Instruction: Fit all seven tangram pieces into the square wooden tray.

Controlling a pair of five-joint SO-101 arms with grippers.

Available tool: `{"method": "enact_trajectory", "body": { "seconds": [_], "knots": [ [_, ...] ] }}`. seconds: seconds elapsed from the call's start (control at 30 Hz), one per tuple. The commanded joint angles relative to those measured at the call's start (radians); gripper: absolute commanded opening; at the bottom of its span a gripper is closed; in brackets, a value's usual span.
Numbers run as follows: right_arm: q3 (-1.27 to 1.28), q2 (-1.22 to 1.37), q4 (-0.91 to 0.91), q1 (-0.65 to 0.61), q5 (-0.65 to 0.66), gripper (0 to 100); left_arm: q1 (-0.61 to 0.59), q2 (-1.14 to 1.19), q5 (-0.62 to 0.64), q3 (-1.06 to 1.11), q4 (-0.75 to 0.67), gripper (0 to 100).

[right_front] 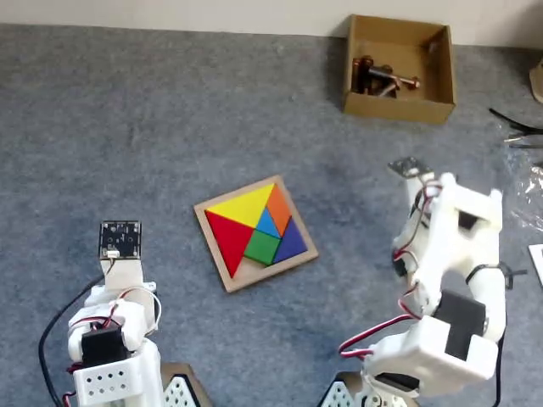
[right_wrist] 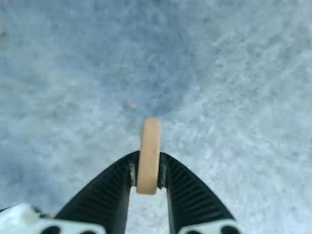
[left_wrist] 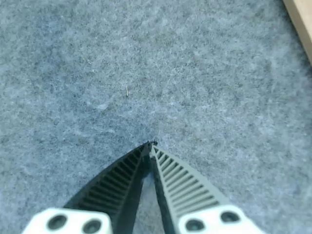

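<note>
From my seat at the remote station I see the square wooden tray (right_front: 210, 246) lying turned slightly on the grey carpet (right_front: 127, 127), about midway between the 2 arms. I count 6 coloured pieces in it: a yellow triangle (right_front: 242, 206) at the far side, an orange piece (right_front: 278, 208) beside it, a red triangle (right_front: 227, 237), a small light-blue piece (right_front: 267, 224) in the middle, a green piece (right_front: 262, 247) and a dark-blue piece (right_front: 291, 242). A patch of bare wood shows along the tray's near edge, below the red and green pieces. On my right wrist camera the right gripper (right_wrist: 148, 161) is clamped on a flat tan piece (right_wrist: 149, 146), held edge-on between the 2 fingers above the carpet; I cannot tell its outline from this angle. On the left wrist camera the left gripper (left_wrist: 150, 145) has its fingers pressed together with nothing between them, hanging over bare carpet, with one edge of the tray (left_wrist: 300, 19) showing in the corner of that view. A cardboard box (right_front: 394, 108) sits at the far side of the table, well apart from the tray.
</note>
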Motion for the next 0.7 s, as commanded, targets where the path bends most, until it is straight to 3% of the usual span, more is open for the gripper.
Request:
{"method": "enact_trajectory", "body": {
  "seconds": [0.0,0.2,0.43,0.67],
  "knots": [
    [-0.133,-0.018,0.119,-0.051,-0.028,0.9,-0.013,-0.005,0.009,0.019,0.005,1],
    [-0.216,-0.018,0.222,-0.171,-0.028,0.9,-0.013,-0.005,0.009,0.019,0.005,1],
    [-0.302,-0.018,0.222,-0.321,-0.161,0.9,-0.013,-0.005,0.009,0.019,0.005,1],
    [-0.312,-0.018,0.213,-0.535,-0.178,0.9,-0.013,-0.005,0.009,0.019,0.005,1]
  ]
}}
